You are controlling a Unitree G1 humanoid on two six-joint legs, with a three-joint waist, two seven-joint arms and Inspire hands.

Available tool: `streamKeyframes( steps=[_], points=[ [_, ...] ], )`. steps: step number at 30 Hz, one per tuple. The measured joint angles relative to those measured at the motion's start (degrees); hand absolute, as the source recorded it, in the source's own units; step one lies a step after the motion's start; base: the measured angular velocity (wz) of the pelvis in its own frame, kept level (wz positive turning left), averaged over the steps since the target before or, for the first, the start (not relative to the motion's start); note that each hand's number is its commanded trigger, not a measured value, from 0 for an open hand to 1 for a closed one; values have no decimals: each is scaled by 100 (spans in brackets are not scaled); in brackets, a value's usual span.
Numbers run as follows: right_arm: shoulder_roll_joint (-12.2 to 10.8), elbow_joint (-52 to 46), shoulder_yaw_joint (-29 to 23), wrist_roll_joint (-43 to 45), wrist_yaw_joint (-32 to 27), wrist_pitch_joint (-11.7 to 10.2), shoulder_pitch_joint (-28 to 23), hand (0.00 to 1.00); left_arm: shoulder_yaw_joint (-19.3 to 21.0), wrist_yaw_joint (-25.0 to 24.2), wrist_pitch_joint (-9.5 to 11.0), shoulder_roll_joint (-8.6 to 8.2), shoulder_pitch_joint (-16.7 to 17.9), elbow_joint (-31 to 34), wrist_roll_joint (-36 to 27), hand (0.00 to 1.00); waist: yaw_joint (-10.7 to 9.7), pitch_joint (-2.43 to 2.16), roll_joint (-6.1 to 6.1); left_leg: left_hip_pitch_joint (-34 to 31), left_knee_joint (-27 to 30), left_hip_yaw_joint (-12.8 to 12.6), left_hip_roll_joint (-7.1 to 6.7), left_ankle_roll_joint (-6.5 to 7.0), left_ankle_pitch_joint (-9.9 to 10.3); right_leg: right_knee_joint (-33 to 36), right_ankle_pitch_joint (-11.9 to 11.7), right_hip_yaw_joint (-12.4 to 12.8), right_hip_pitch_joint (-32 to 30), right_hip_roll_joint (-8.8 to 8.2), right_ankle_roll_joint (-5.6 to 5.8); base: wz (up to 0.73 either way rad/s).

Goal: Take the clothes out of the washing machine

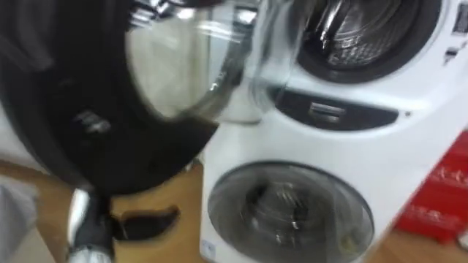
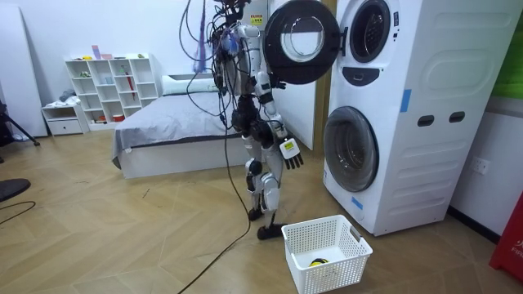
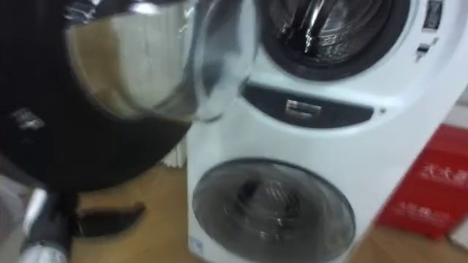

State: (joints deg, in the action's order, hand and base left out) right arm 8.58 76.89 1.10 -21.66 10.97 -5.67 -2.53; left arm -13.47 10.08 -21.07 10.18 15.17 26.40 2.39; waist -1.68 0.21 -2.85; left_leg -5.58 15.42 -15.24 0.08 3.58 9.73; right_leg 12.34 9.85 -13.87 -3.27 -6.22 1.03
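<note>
Two white washing machines are stacked. The upper one's (image 1: 351, 109) round door (image 1: 110, 95), black-rimmed with a glass bowl, is swung open to the left. Its drum (image 1: 358, 29) is dark with shiny metal ribs, and I cannot make out any clothes in it. Behind the lower machine's shut door (image 1: 289, 212) there are dark shapes. My left hand (image 1: 146, 223) is raised at the lower edge of the open door, its fingers straight and empty. In the room view I stand beside the open door (image 2: 298, 41), facing the stack, with my right hand at hip height.
A white laundry basket (image 2: 325, 251) stands on the wooden floor by my feet, with a small yellow and dark thing in it. A red box (image 1: 446, 197) stands to the right of the machines. A bed (image 2: 172, 131) and white shelves (image 2: 114, 86) are behind me.
</note>
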Motion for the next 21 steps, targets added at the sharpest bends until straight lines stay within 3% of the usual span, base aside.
streamKeyframes(
  steps=[1, 2, 3, 4, 5, 6, 7, 8, 9, 10, 11, 12, 14, 15, 17, 20, 21],
  points=[
    [-13, 43, 22, -19, -33, -1, 5, 0, -268, -111, 7, 12, 8, -24, 12, 0, -97, -21, -10, 123, 5, -390, 31, 93, -63, 28, -167, 296, 72, -19, 110, 24],
    [-14, 53, 21, -70, -40, -2, -27, 0, -381, -188, 27, 23, 7, -23, 12, 0, -89, -9, -34, 222, 6, -499, 5, 66, -72, 8, -169, 374, 104, -64, 117, 4],
    [-4, 122, 16, -140, -41, 7, 13, 0, -537, -334, 295, 12, -24, -8, 9, 0, -67, 34, 15, 210, 309, -377, -10, 17, 23, 66, -164, 506, 98, -114, 118, -75],
    [-10, 118, 19, -225, -34, 24, 151, 0, -695, -492, 720, 11, -209, 66, -22, 0, 44, 50, 148, -106, 1370, 481, 53, -44, 644, 555, -78, 492, -150, -68, 137, -112],
    [-32, 111, 26, -264, -16, 28, 260, 0, -730, -598, 923, 71, -290, 104, 2, 0, 43, 59, 297, -329, 1749, 633, 95, -51, 1010, 1053, 31, 409, -313, -19, 111, -118],
    [-136, 90, 150, -286, 0, 11, 245, 0, -756, -727, 1038, 175, -307, 39, 11, 0, -135, 121, 261, -313, 1951, 599, 113, 219, 1176, 1552, 148, 394, -382, -67, 202, -54],
    [-168, 25, 204, -416, 77, -6, 147, 0, -827, -889, 1043, 190, -326, 46, 20, 0, -335, 122, 164, -204, 1759, 492, 121, 217, 1175, 1628, 223, 321, -331, -40, 203, -29],
    [-159, -11, 209, -455, 78, -15, 144, 0, -854, -962, 1064, 188, -341, 58, 33, 0, -364, 106, 121, -113, 1498, 341, 106, 73, 1093, 1579, 225, 279, -344, -40, 163, -35],
    [-124, -78, 236, -432, 47, -13, 141, 0, -892, -1057, 1081, 186, -345, 57, 32, 0, -424, 5, 20, 172, 743, 178, -7, -534, 742, 1268, 187, 252, -324, -11, 91, -45],
    [-107, -86, 231, -402, 44, -25, 140, 0, -910, -1100, 1102, 186, -373, 59, 22, 0, -431, 0, -14, 218, 610, 160, -11, -388, 594, 1155, 172, 217, -316, 46, 126, -51],
    [-64, -79, 223, -388, 50, -50, 135, 0, -988, -1197, 1295, 190, -683, 51, 9, 0, -432, 38, 122, 193, 701, 307, 187, -209, 711, 1124, 197, 225, -349, 118, 239, -40],
    [-99, -72, 254, -378, 36, -30, 138, 0, -1162, -1288, 1345, 186, -884, 34, 105, 0, -458, 45, 69, 242, 622, 234, 103, 41, 673, 816, 165, 289, -189, 88, 240, -53],
    [-106, -84, 329, -302, 56, -40, 63, 0, -1215, -1298, 1364, 172, -867, -18, 114, 0, -550, 41, 86, 558, 309, 96, 91, 87, 623, 177, -140, 286, 218, 177, 185, -38],
    [-114, -84, 456, -303, 36, -53, 67, 0, -1251, -1307, 1471, 172, -901, -22, 107, 0, -620, 36, 78, 721, 143, 17, 50, 124, 599, -31, -327, 296, 394, 238, 186, -25],
    [-114, -89, 558, -319, 43, -64, 76, 0, -1342, -1311, 1661, 168, -987, -31, 97, 0, -707, 14, 69, 870, -22, -54, -17, 116, 604, -154, -678, 295, 565, 288, 158, -21],
    [-117, -88, 656, -299, 46, -67, 87, 0, -1493, -1379, 1770, 119, -1020, -82, 76, 0, -771, -13, 98, 1052, -218, -61, -81, -165, 557, -479, -702, 458, 789, 286, 176, -18],
    [-114, -88, 663, -296, 46, -67, 99, 0, -1494, -1461, 1770, 117, -1020, -125, 64, 0, -772, 6, 124, 1133, -277, -61, -85, -237, 522, -541, -702, 493, 827, 306, 176, -28]
  ],
)
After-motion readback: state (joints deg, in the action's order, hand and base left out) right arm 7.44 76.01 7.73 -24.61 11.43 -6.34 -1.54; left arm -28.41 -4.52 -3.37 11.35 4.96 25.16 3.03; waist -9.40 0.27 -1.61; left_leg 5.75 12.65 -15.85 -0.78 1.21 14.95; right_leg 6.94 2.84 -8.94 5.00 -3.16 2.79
